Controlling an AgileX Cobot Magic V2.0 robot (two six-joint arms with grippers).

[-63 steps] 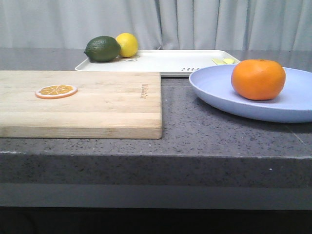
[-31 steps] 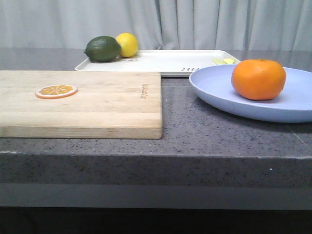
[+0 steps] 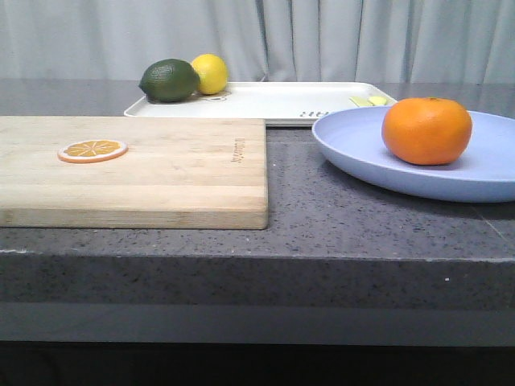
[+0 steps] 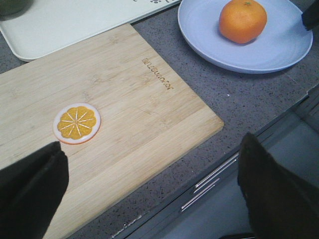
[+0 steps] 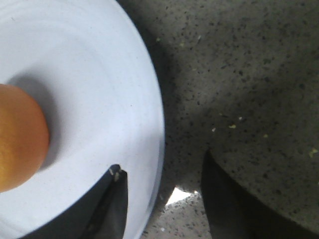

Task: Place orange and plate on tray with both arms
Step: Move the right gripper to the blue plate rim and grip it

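Observation:
The orange [image 3: 426, 130] sits on the lavender-blue plate [image 3: 354, 145] at the right of the dark counter. The cream tray [image 3: 273, 100] lies behind, apart from the plate. Neither gripper shows in the front view. My left gripper [image 4: 152, 149] is open and empty, above the front edge of the cutting board, with the orange [image 4: 242, 20], plate [image 4: 199, 30] and tray [image 4: 65, 25] far from it. My right gripper [image 5: 162, 167] is open and straddles the plate's rim [image 5: 154, 134]: one finger over the inside, one over the counter. The orange [image 5: 17, 139] is beside it.
A wooden cutting board [image 3: 161, 169] with an orange slice [image 3: 92, 150] lies at the left. A green fruit [image 3: 169, 80] and a lemon [image 3: 211, 72] rest at the tray's far left end, small yellow pieces [image 3: 368, 101] at its right. The counter's front edge [image 3: 257, 257] is near.

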